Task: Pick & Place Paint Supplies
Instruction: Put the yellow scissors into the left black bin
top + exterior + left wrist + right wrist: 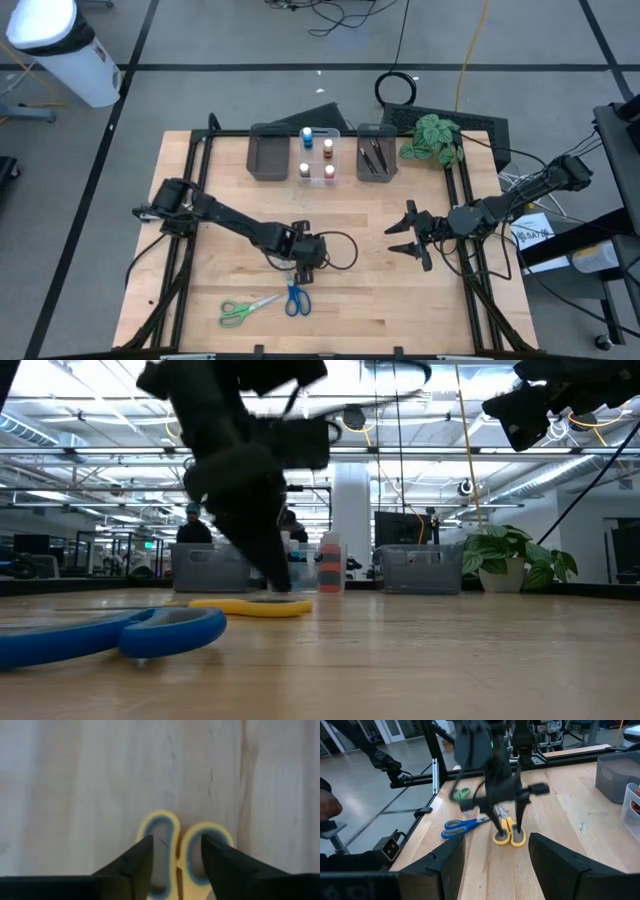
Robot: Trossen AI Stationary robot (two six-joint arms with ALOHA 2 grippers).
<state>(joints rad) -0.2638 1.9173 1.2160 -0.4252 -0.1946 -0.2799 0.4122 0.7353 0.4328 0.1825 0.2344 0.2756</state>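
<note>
Yellow-handled scissors (161,816) lie flat on the wooden table, near its middle. My left gripper (305,262) points down at them, open, with one fingertip over or in each of the two handle loops (518,840). Blue scissors (295,298) and green scissors (245,310) lie flat nearer the front edge. Small pots (306,133) stand in the clear bin (340,158) at the back, and dark brushes (374,155) lie in the grey bin to its right. My right gripper (408,238) hangs open above the table's right side, holding nothing. My left gripper comes at the yellow scissors' handle end from above, slanting down, one finger (145,851) at the one loop and the other finger (212,851) at the other. Whether the tips touch the loops' rims, I cannot tell. The scissors (250,606) lie flat on the table.
A second grey bin (268,155) stands left of the clear one, and a leafy plant (432,138) at the back right corner. Bare table lies between the scissors and the bins. A person's hand (327,806) shows beyond the table's front edge.
</note>
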